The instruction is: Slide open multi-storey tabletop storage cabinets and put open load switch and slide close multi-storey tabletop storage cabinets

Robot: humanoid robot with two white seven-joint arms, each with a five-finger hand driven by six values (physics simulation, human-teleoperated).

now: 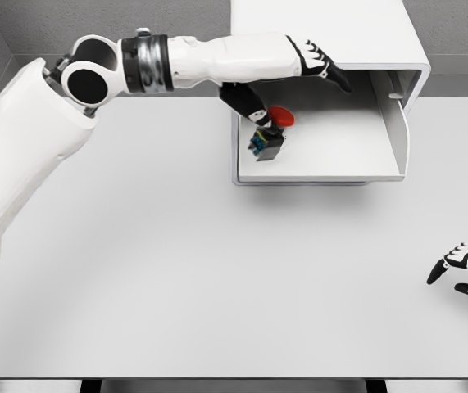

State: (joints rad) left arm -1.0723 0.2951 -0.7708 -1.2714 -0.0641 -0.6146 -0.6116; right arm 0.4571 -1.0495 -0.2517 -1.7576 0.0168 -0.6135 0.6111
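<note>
The white tabletop cabinet [324,33] stands at the back, with its drawer [340,164] slid out toward me. The load switch [268,141], a black body with a red round button [281,116], lies tilted in the drawer's left part. My left arm reaches across from the left. Its hand [320,64] hovers over the drawer with the fingers [338,79] spread to the right. The dark thumb [246,102] points down and touches the top of the switch; the other fingers are clear of it. My right hand [463,268] rests at the table's right edge, fingers relaxed and holding nothing.
A raised wall [399,123] closes the drawer's right side. The white table [176,270] stretches wide in front of the cabinet. Grey walls stand behind it.
</note>
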